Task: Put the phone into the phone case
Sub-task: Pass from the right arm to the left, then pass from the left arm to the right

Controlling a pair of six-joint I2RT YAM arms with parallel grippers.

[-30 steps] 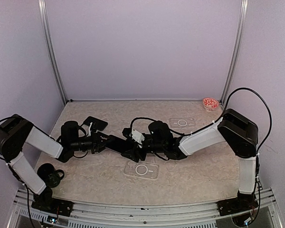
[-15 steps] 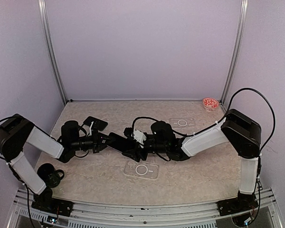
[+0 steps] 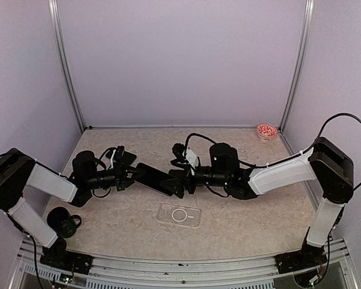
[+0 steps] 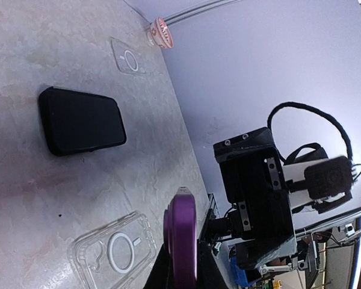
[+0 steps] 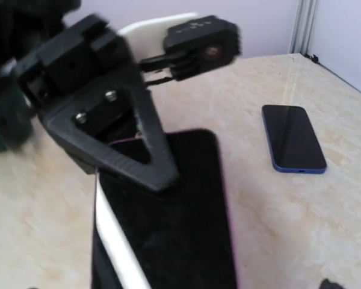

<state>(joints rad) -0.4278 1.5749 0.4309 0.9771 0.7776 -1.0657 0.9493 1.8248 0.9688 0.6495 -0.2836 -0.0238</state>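
Evidently early in the job, the phone [image 3: 158, 180] hangs above the desk [image 3: 253, 223], its left end clamped in the left pincer [image 3: 132, 176], which is closed on it. The clear phone case [image 3: 179, 215] lies flat and unfilled on the desk, just nearer than the phone. Passing the phone to the right pincer and seating it in the case are left to do. The left arm [image 3: 48, 180] reaches in low from the left, forearm almost level. The right arm [image 3: 283, 174] stretches across from the right, with the right pincer [image 3: 179, 179] at the phone's right end. Its jaws are spread wide, not closed on the phone.
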